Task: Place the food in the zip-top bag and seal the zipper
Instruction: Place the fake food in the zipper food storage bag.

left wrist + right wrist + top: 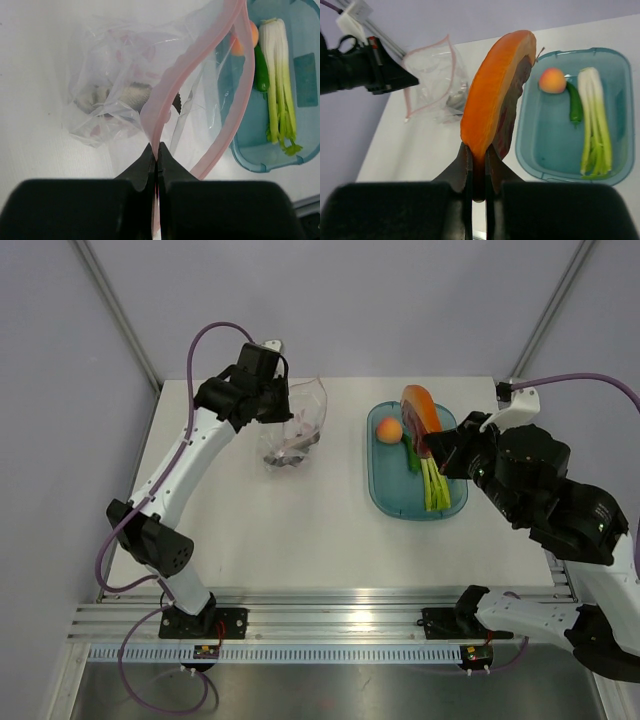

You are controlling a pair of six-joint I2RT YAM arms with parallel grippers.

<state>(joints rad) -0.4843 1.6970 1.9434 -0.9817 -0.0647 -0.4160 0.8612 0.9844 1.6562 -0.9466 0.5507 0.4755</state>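
Observation:
My left gripper (157,152) is shut on the pinkish-red zipper (165,95) of the clear zip-top bag (292,430) and holds its mouth open above the table; a whitish-grey piece (131,95) lies inside the bag. My right gripper (477,152) is shut on the orange-and-red curved wedge (495,90) and holds it over the left part of the teal tray (390,490); the wedge (421,412) also shows from above. The round orange peach (388,429), the dark green chili (575,105) and the light green stalks (594,125) lie in the tray.
The teal tray (620,170) sits right of the table's middle, the bag at the back left. The left arm (170,480) reaches across the table's left side. Aluminium rails run along the near edge (330,620).

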